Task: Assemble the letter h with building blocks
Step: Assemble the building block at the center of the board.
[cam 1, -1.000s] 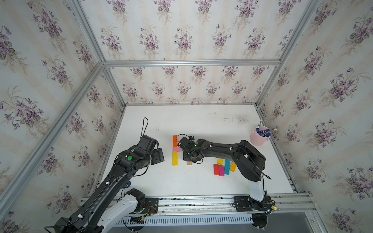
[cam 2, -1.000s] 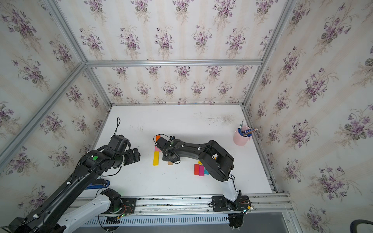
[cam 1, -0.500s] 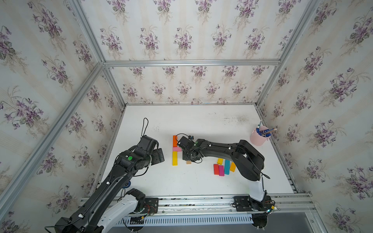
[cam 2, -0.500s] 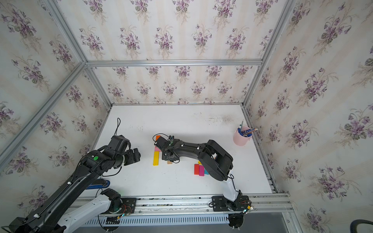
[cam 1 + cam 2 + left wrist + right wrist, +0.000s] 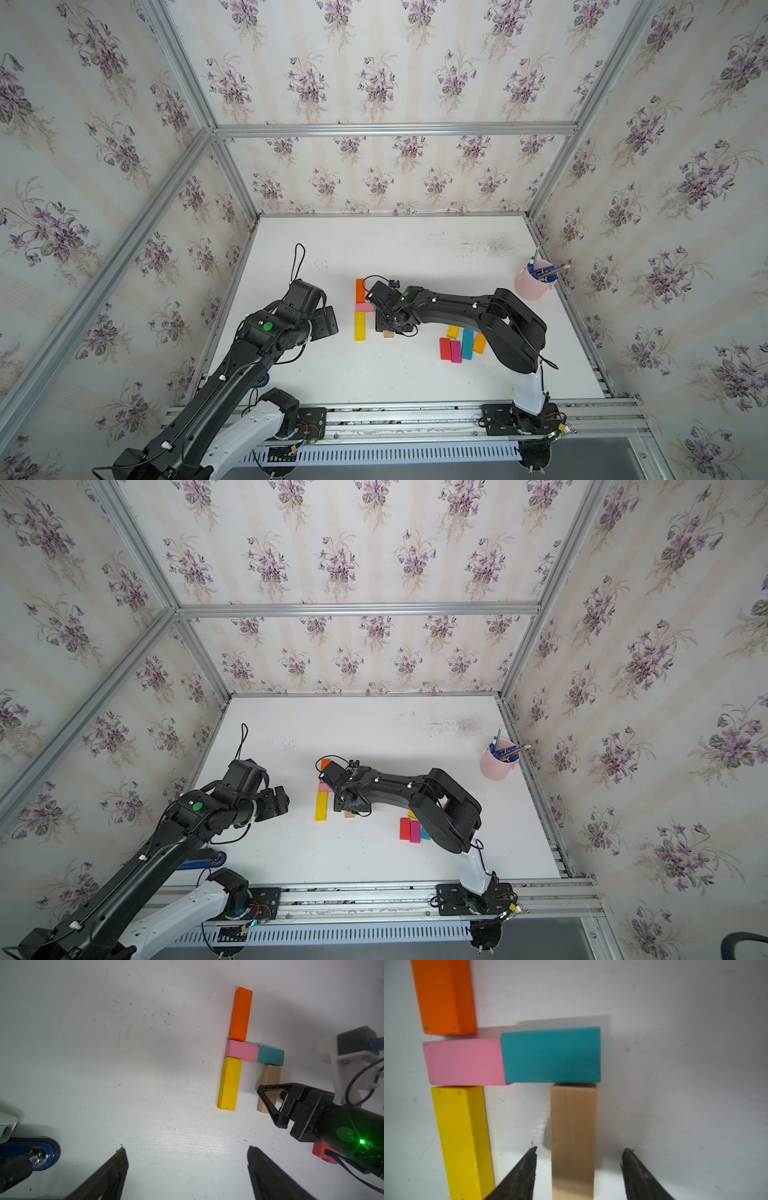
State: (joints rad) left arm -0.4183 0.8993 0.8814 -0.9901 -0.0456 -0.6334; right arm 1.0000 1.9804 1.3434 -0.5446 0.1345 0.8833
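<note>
The right gripper stands open astride the tan block, a gap at each jaw, gripping nothing. Ahead of it that block's far end meets the teal block: the h's last leg looks placed. Next, withdraw straight without nudging it. The left gripper hangs open and empty, well aside.

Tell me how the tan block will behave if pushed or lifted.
The tan block shows bare wood grain: probably stiff and light. Lying flat, it should slide rather than roll or tip. Its end seems to touch the teal block, so a push that way would likely shift both.
</note>
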